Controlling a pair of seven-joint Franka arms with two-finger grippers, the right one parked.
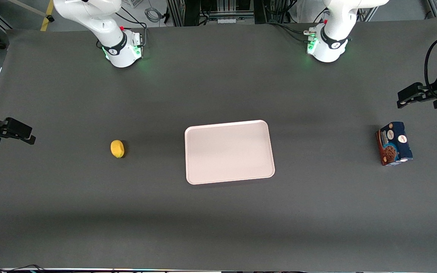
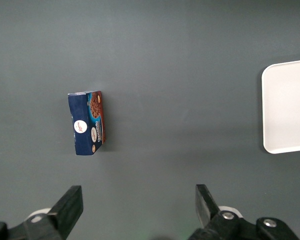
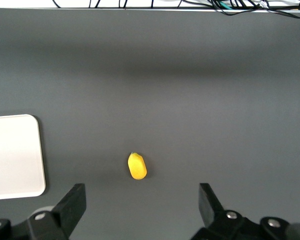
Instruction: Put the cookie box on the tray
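Waiting to start — cookie box point(image 1: 394, 143) sits on counter point(image 1: 218, 227) toward working arm's end, well apart from tray point(image 1: 229, 151). End effector point(image 2: 137, 210) hovers above table beside box, fingers spread wide, holding nothing. Grab, carry, drop — all left.

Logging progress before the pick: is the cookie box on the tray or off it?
Off. The cookie box sits on the bare table toward the working arm's end, apart from the tray. The gripper hangs open above the table beside it.
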